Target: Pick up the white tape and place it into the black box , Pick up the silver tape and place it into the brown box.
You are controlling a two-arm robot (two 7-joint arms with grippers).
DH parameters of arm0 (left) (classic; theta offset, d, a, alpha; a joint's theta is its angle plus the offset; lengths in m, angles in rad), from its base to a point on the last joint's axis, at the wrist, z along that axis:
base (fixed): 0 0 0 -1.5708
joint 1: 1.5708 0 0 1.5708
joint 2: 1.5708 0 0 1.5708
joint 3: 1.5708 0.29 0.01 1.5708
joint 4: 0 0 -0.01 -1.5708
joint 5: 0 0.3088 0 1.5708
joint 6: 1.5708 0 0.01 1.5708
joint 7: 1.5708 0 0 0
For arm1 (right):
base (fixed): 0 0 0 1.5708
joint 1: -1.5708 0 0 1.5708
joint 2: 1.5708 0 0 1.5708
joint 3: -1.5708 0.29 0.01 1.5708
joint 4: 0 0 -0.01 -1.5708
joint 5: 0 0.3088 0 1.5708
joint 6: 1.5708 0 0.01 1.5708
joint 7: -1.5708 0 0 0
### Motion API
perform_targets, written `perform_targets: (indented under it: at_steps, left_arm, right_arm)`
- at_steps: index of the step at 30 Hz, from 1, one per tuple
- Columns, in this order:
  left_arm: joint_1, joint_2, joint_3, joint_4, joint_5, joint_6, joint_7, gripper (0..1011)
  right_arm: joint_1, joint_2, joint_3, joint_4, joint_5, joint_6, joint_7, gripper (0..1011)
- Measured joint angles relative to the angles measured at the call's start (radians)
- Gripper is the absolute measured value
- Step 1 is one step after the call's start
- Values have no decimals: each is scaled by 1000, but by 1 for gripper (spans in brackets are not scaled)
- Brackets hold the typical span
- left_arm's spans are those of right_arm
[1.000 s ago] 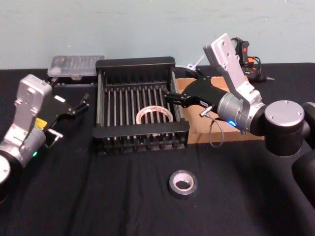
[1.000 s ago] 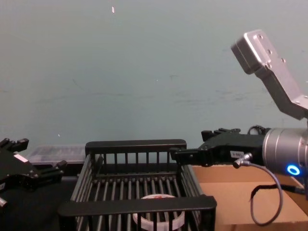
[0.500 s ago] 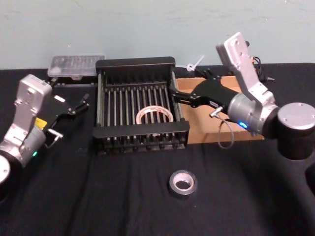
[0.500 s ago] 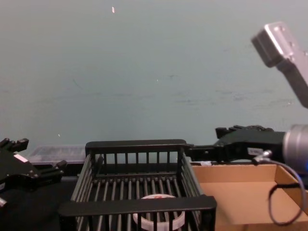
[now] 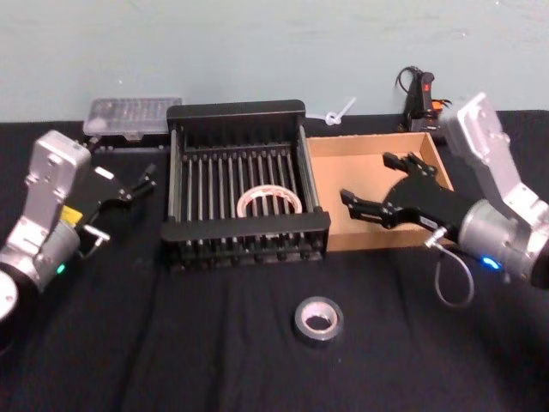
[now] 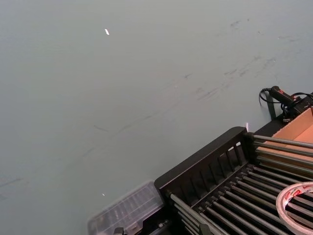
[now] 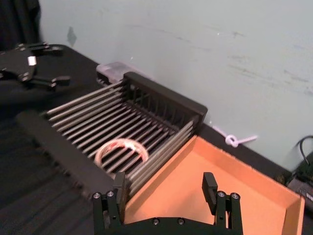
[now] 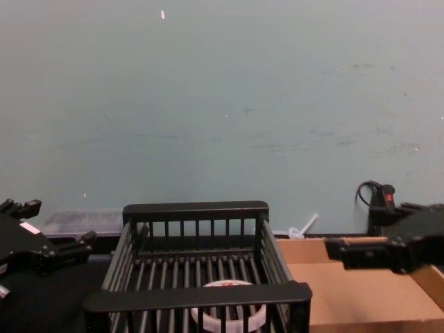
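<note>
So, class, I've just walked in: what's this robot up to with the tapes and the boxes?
It is sorting two tapes. The white tape already lies in the black box. The silver tape sits on the table in front, untouched. The right gripper hangs empty over the brown box, jaws open. The left gripper waits, jaws open, left of the black box.
</note>
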Motion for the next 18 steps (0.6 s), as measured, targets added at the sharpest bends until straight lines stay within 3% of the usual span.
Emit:
perform_targets:
  at_steps: [9,18]
  left_arm:
    - [0,0,0,0,0,0,0,1001]
    - [0,0,0,0,0,0,0,1001]
  right_arm:
    - [-135,98,23,-126,57,14,30,1000]
    - [-208,158,4,-181,93,38,51,1000]
